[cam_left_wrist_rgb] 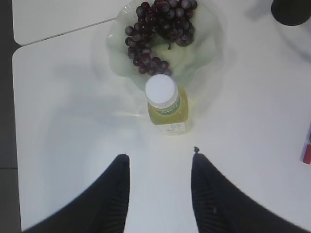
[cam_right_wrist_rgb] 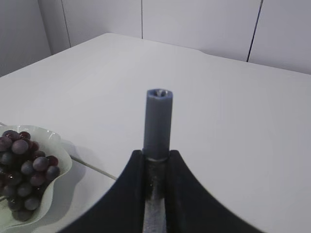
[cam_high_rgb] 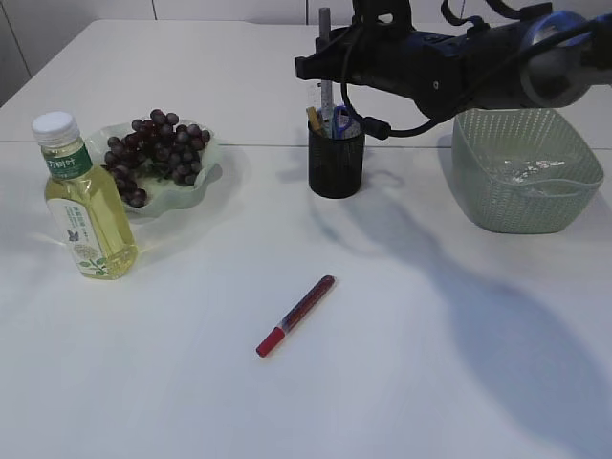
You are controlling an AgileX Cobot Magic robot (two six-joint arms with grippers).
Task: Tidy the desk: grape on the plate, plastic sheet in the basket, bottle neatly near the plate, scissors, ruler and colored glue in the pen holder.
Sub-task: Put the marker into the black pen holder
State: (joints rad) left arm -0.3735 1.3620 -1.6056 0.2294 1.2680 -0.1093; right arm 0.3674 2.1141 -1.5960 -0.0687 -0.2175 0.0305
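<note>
Glue stick (cam_right_wrist_rgb: 158, 122): grey, upright, clamped in the right hand (cam_right_wrist_rgb: 156, 162) directly above the black pen holder (cam_high_rgb: 336, 161). Bottle (cam_left_wrist_rgb: 165, 104): standing just ahead of the left hand (cam_left_wrist_rgb: 160, 167), whose jaws stand half apart, empty; grapes (cam_left_wrist_rgb: 160, 29) on plate (cam_left_wrist_rgb: 204, 43) beyond. Red marker (cam_high_rgb: 295, 315): lying loose on the white desk (cam_high_rgb: 430, 363). Green basket (cam_high_rgb: 524, 167): beneath the right arm.

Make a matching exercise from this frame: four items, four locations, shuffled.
Items
1. grapes
2. bottle
3. red glue pen
4. grey pen

Places
A. lying loose on the table, front centre
B. on the plate
C. clamped in the right gripper, above the pen holder
D. upright, just in front of the plate

Pairs: 1-B, 2-D, 3-A, 4-C
</note>
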